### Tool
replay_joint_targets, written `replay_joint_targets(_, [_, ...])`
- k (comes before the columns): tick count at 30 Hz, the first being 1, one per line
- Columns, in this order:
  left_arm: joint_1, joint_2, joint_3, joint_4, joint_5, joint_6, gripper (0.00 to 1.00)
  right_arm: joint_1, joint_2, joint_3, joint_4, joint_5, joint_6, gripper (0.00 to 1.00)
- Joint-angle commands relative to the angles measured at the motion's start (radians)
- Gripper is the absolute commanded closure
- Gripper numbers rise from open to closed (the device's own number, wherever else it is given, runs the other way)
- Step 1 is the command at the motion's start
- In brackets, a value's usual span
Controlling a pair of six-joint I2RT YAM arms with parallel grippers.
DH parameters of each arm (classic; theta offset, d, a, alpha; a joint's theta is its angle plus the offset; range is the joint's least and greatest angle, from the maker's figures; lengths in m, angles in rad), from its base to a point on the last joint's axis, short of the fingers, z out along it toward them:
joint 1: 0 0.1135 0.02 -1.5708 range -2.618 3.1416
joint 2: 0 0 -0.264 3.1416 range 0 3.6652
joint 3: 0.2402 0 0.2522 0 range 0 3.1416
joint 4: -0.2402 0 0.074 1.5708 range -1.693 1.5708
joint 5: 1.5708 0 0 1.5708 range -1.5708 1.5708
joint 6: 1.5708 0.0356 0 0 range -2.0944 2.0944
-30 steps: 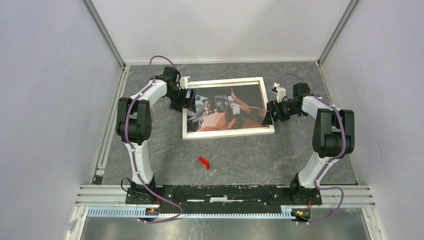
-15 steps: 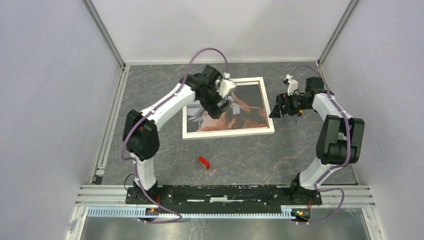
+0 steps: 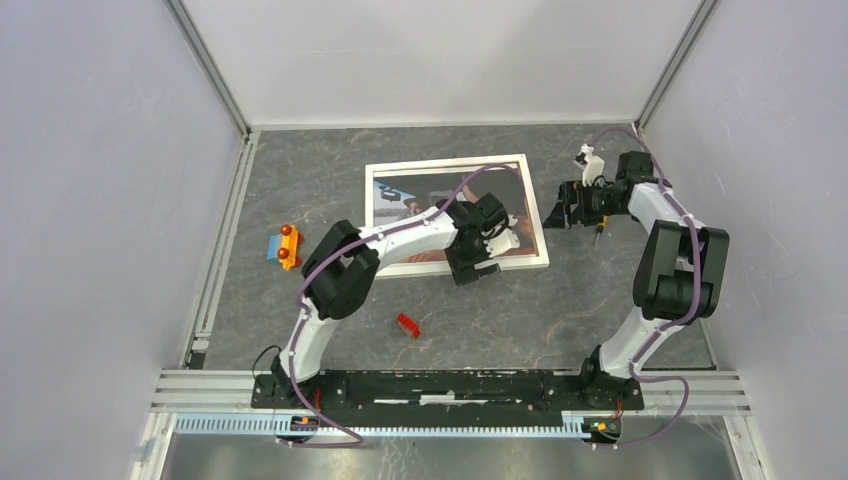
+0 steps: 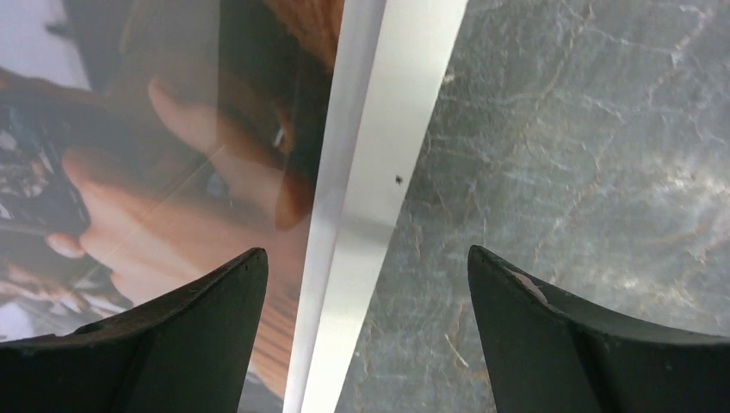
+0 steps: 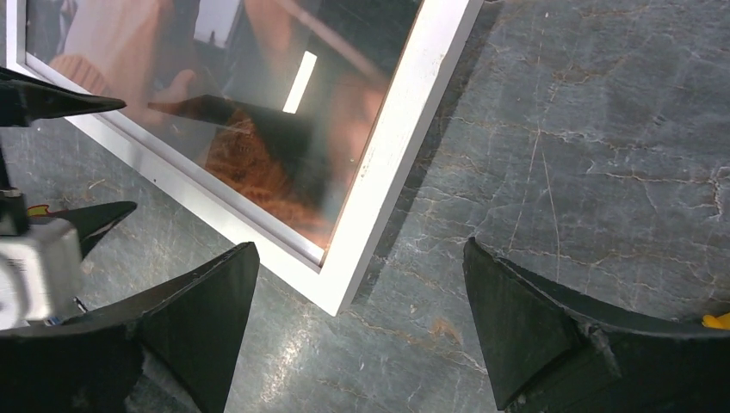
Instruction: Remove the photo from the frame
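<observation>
The frame lies flat on the table, white border up, with the photo inside under glass. My left gripper is open over the frame's front border near its middle. In the left wrist view one finger is over the photo and the other over the table, with the white border between them. My right gripper is open beside the frame's right edge. In the right wrist view the frame's corner lies between the fingers, and the photo shows beyond it.
An orange and blue toy lies left of the frame. A small red piece lies in front of it. Grey walls close in the table on three sides. My left arm crosses over the frame's lower half.
My left gripper swept from the frame's left edge across the photo to the front border near its middle. The toy once under that arm shows. My right gripper drew back slightly.
</observation>
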Motion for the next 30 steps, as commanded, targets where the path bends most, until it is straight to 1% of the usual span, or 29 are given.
replay_joint_targets(1, [-0.013, 0.037, 0.056, 0.072, -0.074, 0.041, 0.09, -0.003, 0.006, 0.040, 0.008, 0.001, 0.002, 0.05])
replay_joint_targets(4, [-0.026, 0.067, 0.054, 0.086, -0.099, 0.035, 0.10, -0.003, 0.029, 0.052, -0.004, -0.007, -0.002, 0.05])
replay_joint_targets(7, [-0.037, 0.082, 0.038, 0.095, -0.106, 0.042, 0.14, -0.003, 0.037, 0.055, -0.004, -0.012, -0.002, 0.05])
replay_joint_targets(9, [-0.043, 0.083, 0.021, 0.100, -0.112, 0.053, 0.21, -0.003, 0.040, 0.050, 0.001, -0.010, 0.000, 0.05])
replay_joint_targets(13, [-0.051, 0.065, 0.005, 0.091, -0.109, 0.054, 0.44, -0.002, 0.044, 0.026, 0.013, -0.008, 0.012, 0.04])
replay_joint_targets(15, [-0.056, 0.046, -0.003, 0.088, -0.098, 0.055, 0.58, -0.003, 0.045, 0.005, 0.028, -0.005, 0.032, 0.05])
replay_joint_targets(17, [-0.056, 0.022, -0.003, 0.073, -0.071, 0.054, 0.66, -0.004, 0.043, -0.014, 0.043, -0.001, 0.052, 0.04])
replay_joint_targets(20, [-0.057, -0.006, 0.016, 0.042, -0.060, 0.039, 0.85, -0.002, 0.045, -0.032, 0.053, -0.007, 0.071, 0.04])
replay_joint_targets(23, [-0.057, -0.043, 0.020, 0.024, -0.058, 0.028, 0.95, -0.005, 0.065, -0.042, 0.062, -0.023, 0.102, 0.02])
replay_joint_targets(24, [-0.056, -0.061, 0.014, 0.025, -0.056, 0.028, 0.98, -0.005, 0.073, -0.045, 0.067, -0.032, 0.123, 0.02])
replay_joint_targets(30, [-0.056, -0.133, -0.045, 0.048, -0.045, 0.055, 0.98, -0.005, 0.119, -0.060, 0.119, -0.151, 0.254, 0.02])
